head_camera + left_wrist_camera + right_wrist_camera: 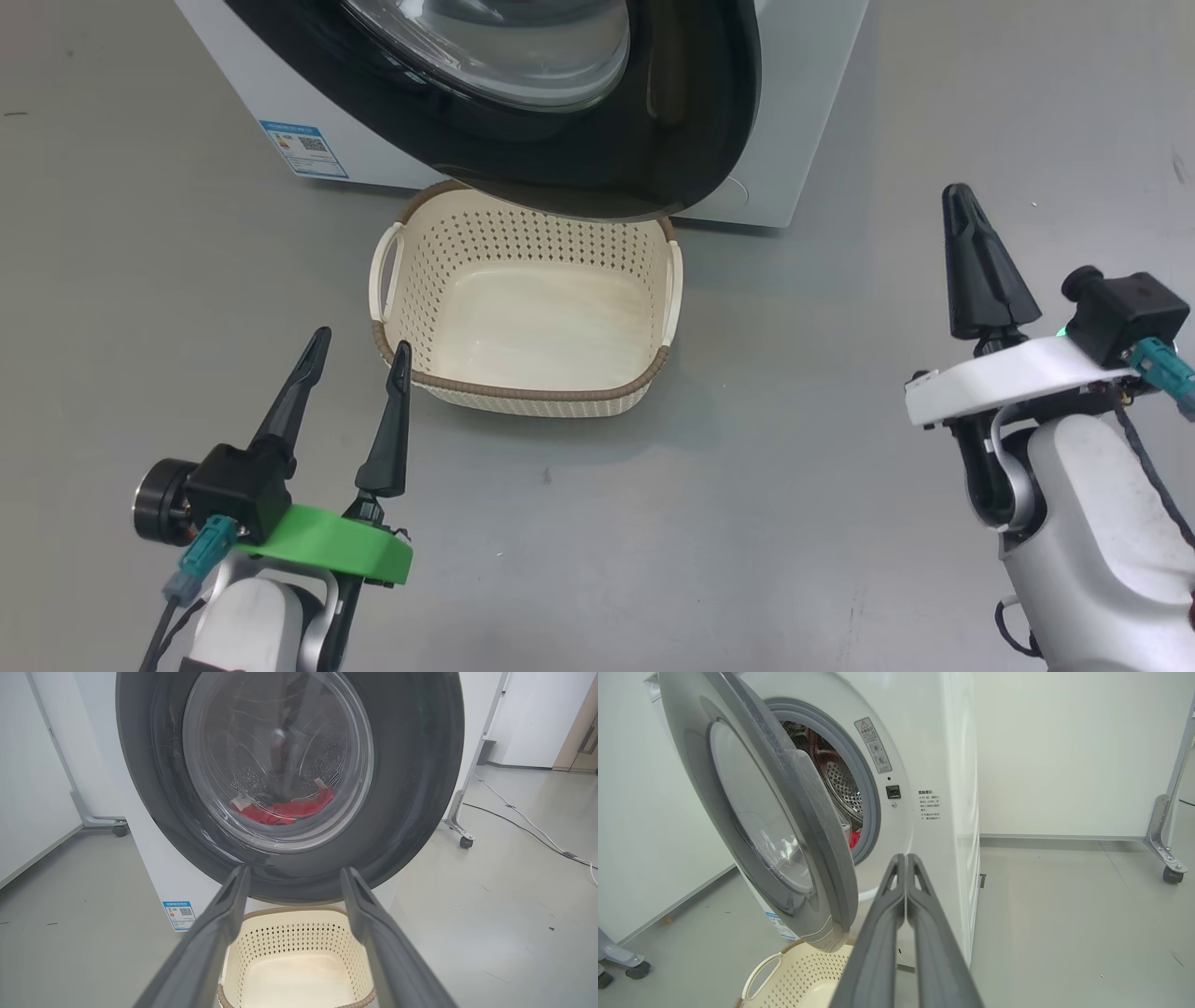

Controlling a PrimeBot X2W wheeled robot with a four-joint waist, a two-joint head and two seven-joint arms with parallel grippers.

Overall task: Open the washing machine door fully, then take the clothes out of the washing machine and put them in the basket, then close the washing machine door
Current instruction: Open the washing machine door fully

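The washing machine door (653, 140) stands ajar, its black rim overhanging the far edge of the cream basket (523, 387) on the floor (747, 467) before the washing machine (803, 112). Red clothes (285, 809) lie in the drum (843, 784). The left gripper (362, 340), fingers spread, hovers near the basket's near-left corner. The right gripper (960, 196), fingers pressed together, is well to the basket's right.
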